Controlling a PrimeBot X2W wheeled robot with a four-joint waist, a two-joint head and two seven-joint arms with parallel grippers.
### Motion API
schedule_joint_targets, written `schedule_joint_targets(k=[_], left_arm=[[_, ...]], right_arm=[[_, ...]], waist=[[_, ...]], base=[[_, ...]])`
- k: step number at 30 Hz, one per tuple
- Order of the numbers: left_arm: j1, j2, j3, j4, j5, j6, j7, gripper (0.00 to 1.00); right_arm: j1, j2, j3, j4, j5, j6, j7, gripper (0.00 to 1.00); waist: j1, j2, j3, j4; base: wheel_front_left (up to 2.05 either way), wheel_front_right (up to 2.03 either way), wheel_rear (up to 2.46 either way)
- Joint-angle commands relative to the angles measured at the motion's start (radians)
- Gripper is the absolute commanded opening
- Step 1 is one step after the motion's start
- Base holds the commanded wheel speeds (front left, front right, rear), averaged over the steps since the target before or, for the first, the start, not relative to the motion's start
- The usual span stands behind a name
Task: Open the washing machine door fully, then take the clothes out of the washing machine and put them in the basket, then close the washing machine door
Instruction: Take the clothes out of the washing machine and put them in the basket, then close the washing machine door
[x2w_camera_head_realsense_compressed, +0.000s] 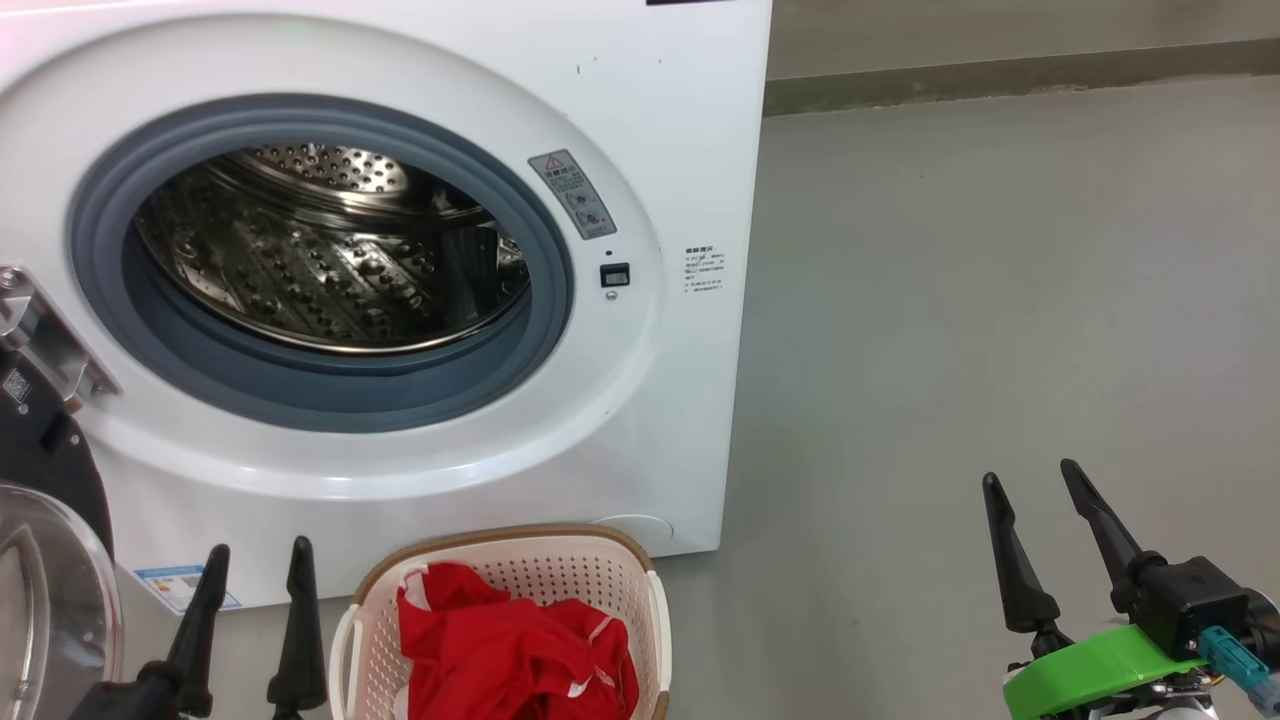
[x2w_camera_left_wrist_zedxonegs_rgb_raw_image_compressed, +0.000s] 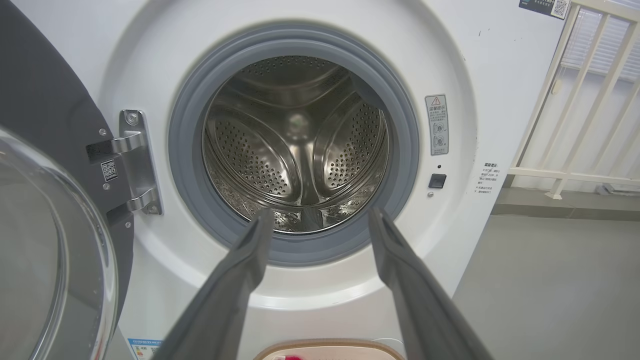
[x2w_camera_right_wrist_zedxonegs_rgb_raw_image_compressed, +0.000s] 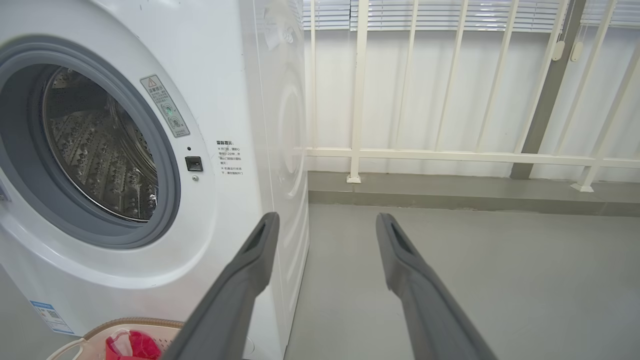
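The white washing machine (x2w_camera_head_realsense_compressed: 660, 120) stands open, its steel drum (x2w_camera_head_realsense_compressed: 330, 250) bare inside the grey seal. Its door (x2w_camera_head_realsense_compressed: 50, 560) hangs swung out at the far left, black rim and clear glass bowl (x2w_camera_left_wrist_zedxonegs_rgb_raw_image_compressed: 45, 260) showing. On the floor before the machine sits the cream basket (x2w_camera_head_realsense_compressed: 650, 590) with the red clothes (x2w_camera_head_realsense_compressed: 510, 650) lying in it. My left gripper (x2w_camera_head_realsense_compressed: 258, 555) is open and empty, just left of the basket. Off to the right over bare floor, my right gripper (x2w_camera_head_realsense_compressed: 1030, 475) is open and empty too. The left wrist view looks straight into the drum (x2w_camera_left_wrist_zedxonegs_rgb_raw_image_compressed: 300, 145).
Grey floor (x2w_camera_head_realsense_compressed: 950, 300) stretches right of the machine to a low kerb. A white railing (x2w_camera_right_wrist_zedxonegs_rgb_raw_image_compressed: 450, 155) with blinds behind it stands beyond the kerb. The door hinge (x2w_camera_left_wrist_zedxonegs_rgb_raw_image_compressed: 135, 160) juts from the machine's left front.
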Motion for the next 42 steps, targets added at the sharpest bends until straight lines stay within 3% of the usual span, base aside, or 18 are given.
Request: schedule_joint_targets(k=[1, 24, 42], left_arm=[[-0.006, 0.015, 0.037, -0.028, 0.016, 0.013, -0.008, 1.0], [-0.009, 0.02, 0.017, -0.072, 0.009, 0.015, -0.008, 1.0], [-0.014, 0.017, 0.015, -0.095, 0.025, 0.046, -0.008, 1.0]], right_arm=[[-0.016, -0.007, 0.021, -0.028, -0.004, 0.005, -0.006, 1.0], [-0.022, -0.007, 0.023, -0.027, 0.013, 0.005, -0.006, 1.0], [-0.025, -0.007, 0.024, -0.025, 0.006, 0.005, -0.006, 1.0]], waist=[[0.0, 0.0, 0.001, 0.0], [0.0, 0.0, 0.016, 0.006], [0.0, 0.0, 0.022, 0.039]], base=[[-0.42, 0.23, 0.19], [-1.36, 1.27, 0.09], [-0.14, 0.14, 0.0]])
